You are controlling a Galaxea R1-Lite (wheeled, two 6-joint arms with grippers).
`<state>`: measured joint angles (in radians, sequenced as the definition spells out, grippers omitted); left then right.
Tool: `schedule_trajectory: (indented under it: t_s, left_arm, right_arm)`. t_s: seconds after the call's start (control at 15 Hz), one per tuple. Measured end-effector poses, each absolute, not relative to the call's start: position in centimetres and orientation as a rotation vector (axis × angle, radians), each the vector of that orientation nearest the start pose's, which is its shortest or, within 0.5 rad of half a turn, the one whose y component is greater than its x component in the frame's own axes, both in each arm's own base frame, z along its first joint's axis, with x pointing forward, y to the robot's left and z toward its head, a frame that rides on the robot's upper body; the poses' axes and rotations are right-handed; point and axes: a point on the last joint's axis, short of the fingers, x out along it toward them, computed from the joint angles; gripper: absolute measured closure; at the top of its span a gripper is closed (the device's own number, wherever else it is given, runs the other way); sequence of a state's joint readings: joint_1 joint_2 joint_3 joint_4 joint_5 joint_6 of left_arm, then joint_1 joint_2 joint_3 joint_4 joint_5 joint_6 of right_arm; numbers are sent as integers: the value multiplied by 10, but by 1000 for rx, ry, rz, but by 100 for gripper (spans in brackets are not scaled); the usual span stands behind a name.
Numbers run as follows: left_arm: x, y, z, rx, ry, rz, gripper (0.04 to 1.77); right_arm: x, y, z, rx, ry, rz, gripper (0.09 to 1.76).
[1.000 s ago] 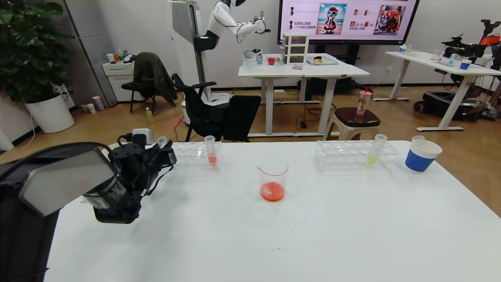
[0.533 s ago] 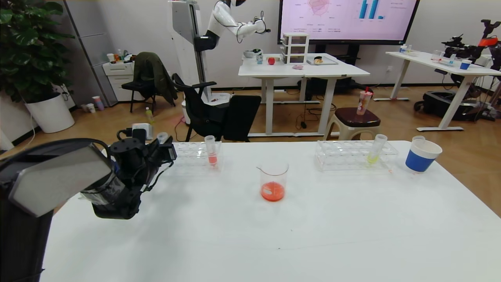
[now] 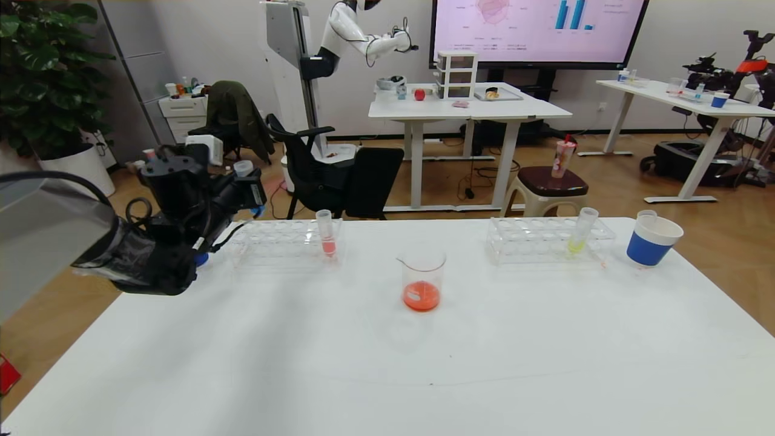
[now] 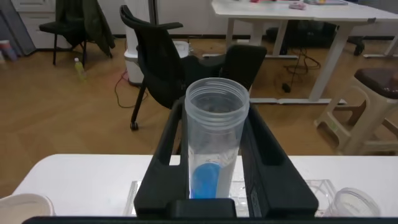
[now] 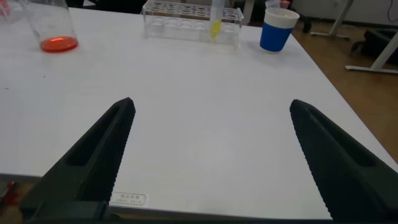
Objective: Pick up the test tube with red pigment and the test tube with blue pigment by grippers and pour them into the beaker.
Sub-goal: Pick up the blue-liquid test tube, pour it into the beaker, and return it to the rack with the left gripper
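My left gripper (image 3: 245,188) is shut on the test tube with blue pigment (image 3: 243,169) and holds it upright above the left end of the left rack (image 3: 284,242). In the left wrist view the tube (image 4: 214,124) sits between the black fingers (image 4: 165,162), with cyan-blue liquid at its bottom. The beaker (image 3: 422,280) stands mid-table and holds red-orange liquid; it also shows in the right wrist view (image 5: 53,28). A tube with salmon-red liquid (image 3: 327,233) stands in the left rack. No tube with vivid red liquid shows. My right gripper (image 5: 211,149) is open and empty over the table's near right part.
A second clear rack (image 3: 548,239) at the back right holds a tube with yellow-green liquid (image 3: 581,230). A blue-and-white paper cup (image 3: 651,241) stands at the far right. Another paper cup (image 4: 25,208) stands at the table's left, below my left gripper.
My left gripper has risen with the blue tube, lifting it clear of the left rack. Everything else on the table is unchanged.
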<state>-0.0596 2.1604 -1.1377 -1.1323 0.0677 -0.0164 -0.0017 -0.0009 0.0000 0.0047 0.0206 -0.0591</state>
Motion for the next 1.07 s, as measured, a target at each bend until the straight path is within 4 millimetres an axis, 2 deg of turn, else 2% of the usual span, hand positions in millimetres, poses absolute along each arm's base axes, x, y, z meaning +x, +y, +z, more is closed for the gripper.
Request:
schedule_trajectory:
  t_s: [0.2, 0.33, 0.6, 0.73, 1.07]
  left_arm:
    - [420, -30, 162, -26, -137, -13, 131]
    - [419, -45, 170, -24, -150, -49, 131]
    - [417, -91, 196, 46, -186, -209, 131]
    - [414, -117, 207, 108, -238, -356, 131]
    - [403, -183, 205, 239, -345, -606, 131]
  right_arm:
    - [-23, 0, 75, -59, 3, 19, 11]
    - [-23, 1, 75, -59, 3, 19, 11]
    - [-23, 1, 75, -59, 3, 19, 11]
    - [-23, 1, 75, -59, 3, 19, 11]
    - [-23, 1, 75, -59, 3, 19, 11]
